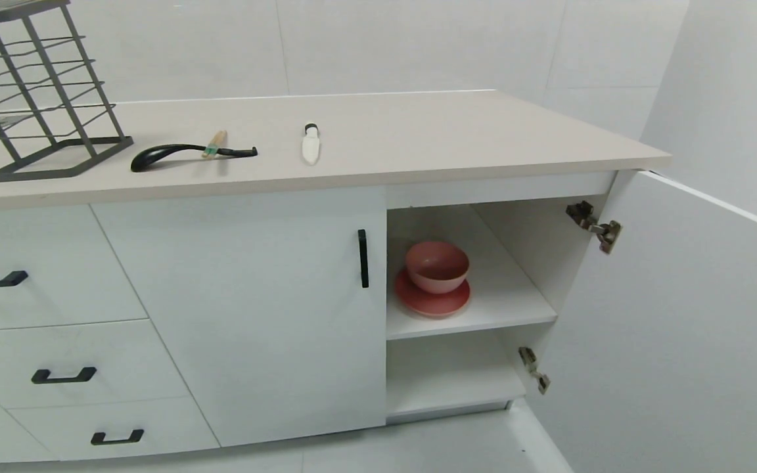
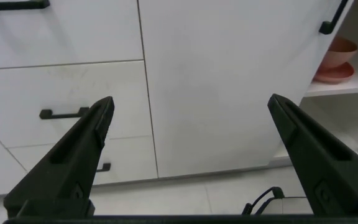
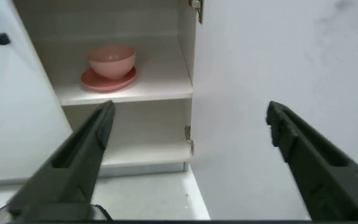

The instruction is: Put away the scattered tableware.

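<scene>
Head view: rack (image 1: pixel 60 169), ladle (image 1: pixel 148 158), white utensil (image 1: pixel 311 146) on counter (image 1: pixel 451 131); door (image 1: pixel 681 328) open.

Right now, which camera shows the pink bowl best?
Right wrist view: pink bowl whole on its plate, unobstructed. Head view also shows it whole, from above; left wrist view, only a part beside the door.

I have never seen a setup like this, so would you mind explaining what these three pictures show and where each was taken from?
This is a wheeled robot with two arms. The wide picture is from its head camera, looking down at a countertop with a wire rack, a black ladle, a wooden-handled tool across its handle and a white utensil. In the open cabinet below, a pink bowl sits on a plate. The other two are wrist cameras: the dark prongs are the left gripper, facing closed drawers, and the right gripper, facing the cabinet. Both are open, holding nothing.
</scene>
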